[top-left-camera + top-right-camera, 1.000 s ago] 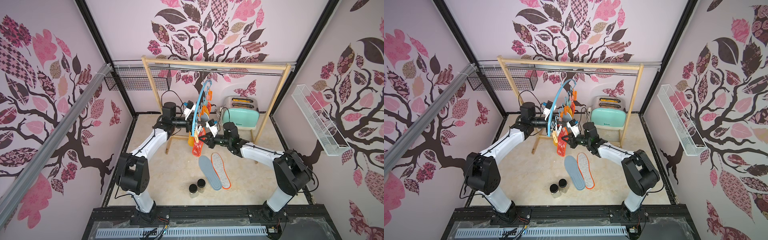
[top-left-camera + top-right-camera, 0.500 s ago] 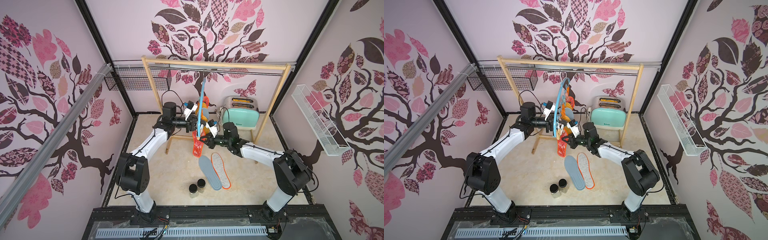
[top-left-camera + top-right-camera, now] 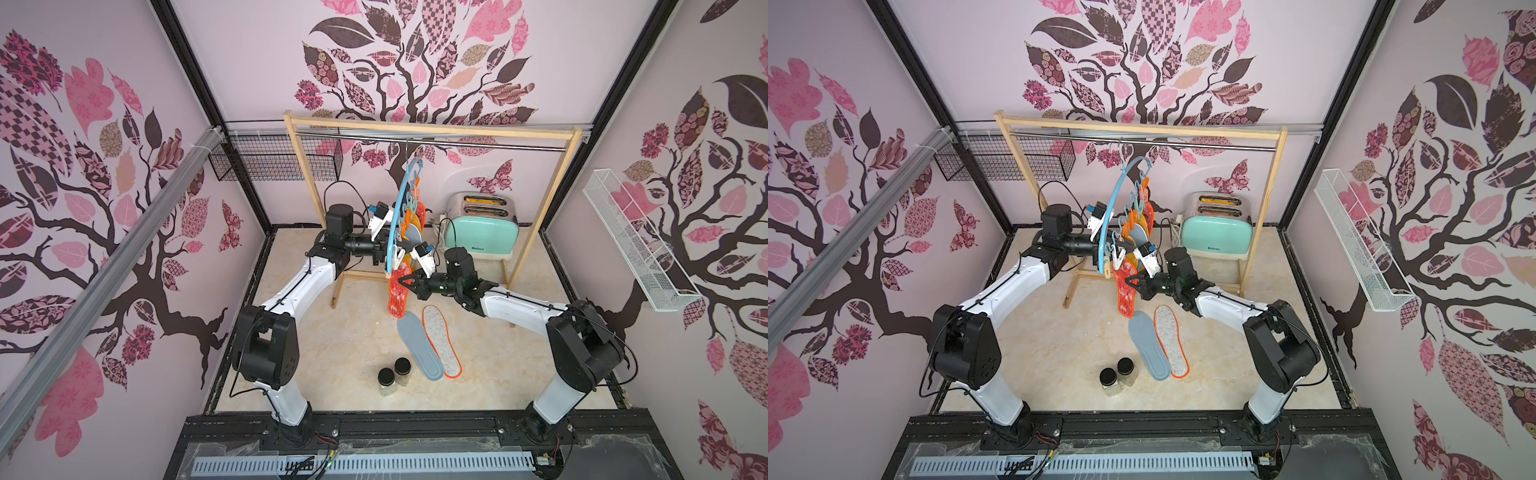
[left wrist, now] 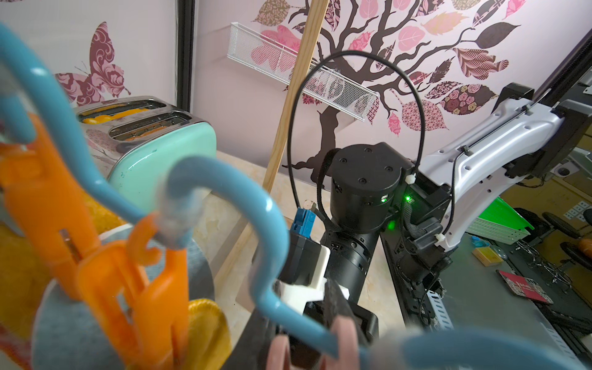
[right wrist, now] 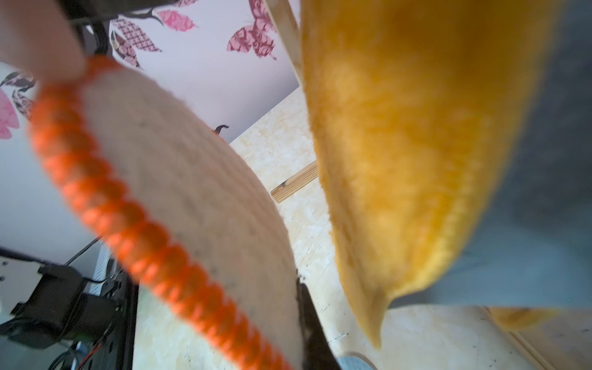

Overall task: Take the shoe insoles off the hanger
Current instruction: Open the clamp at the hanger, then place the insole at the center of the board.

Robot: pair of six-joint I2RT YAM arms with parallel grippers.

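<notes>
My left gripper (image 3: 380, 252) sits against the low end of the hanger (image 3: 394, 208), just beside the white clothespin (image 3: 397, 262). Blue plastic crowds the wrist view, so I cannot tell whether its jaws are closed on anything. Just right of it, the red mottled insole (image 3: 397, 296) hangs below that clothespin, its long axis nearly straight down and its lower end toward the table. My right gripper (image 3: 405, 281) is the nearer one, clamped shut on the insole's right edge, so I judge the pull should run down that axis, away from the clip.
</notes>
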